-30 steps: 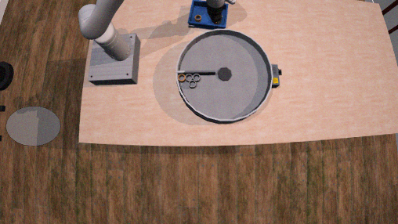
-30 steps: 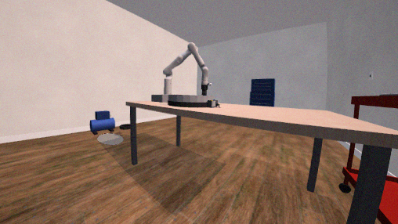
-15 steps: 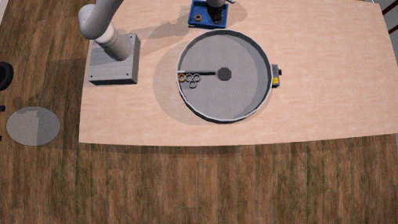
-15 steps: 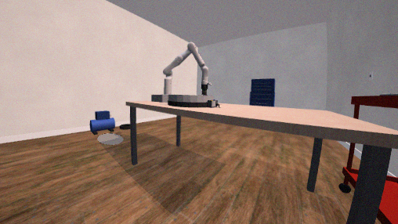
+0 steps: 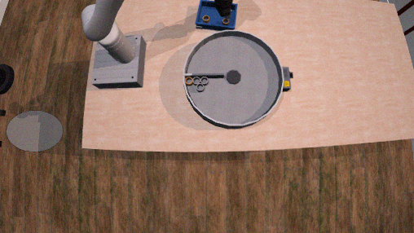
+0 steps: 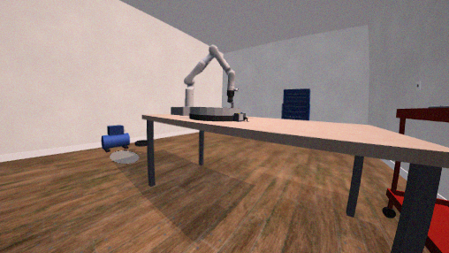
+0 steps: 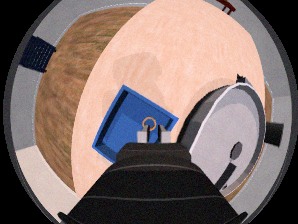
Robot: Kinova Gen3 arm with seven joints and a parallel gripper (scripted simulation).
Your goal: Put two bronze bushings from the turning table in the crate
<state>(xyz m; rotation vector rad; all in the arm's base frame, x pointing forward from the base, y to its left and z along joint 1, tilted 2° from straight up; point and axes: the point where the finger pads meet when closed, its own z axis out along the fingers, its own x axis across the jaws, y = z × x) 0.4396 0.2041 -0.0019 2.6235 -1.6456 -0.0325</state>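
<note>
The blue crate [image 5: 216,27] [image 7: 151,102] holds two bronze bushings. One bronze bushing [image 5: 203,19] lies in its left part in the top view; I cannot make it out in the wrist view. The other bronze bushing [image 5: 226,24] [image 7: 149,117] lies in the crate just below my fingertips. My gripper [image 5: 226,16] [image 6: 232,105] [image 7: 153,130] is partly open and empty above it. On the turning table [image 5: 244,104] [image 7: 215,135], one bronze bushing [image 5: 188,84] lies at the left wall, next to three grey bushings [image 5: 200,90].
A dark bar [image 5: 209,76] runs from the turning table's hub [image 5: 233,76] to its left wall, beside the bushings. The turning table's raised rim stands close to the crate. A small yellow and black box [image 5: 286,73] sits at the rim's right side. The arm's base [image 5: 116,73] is at the left.
</note>
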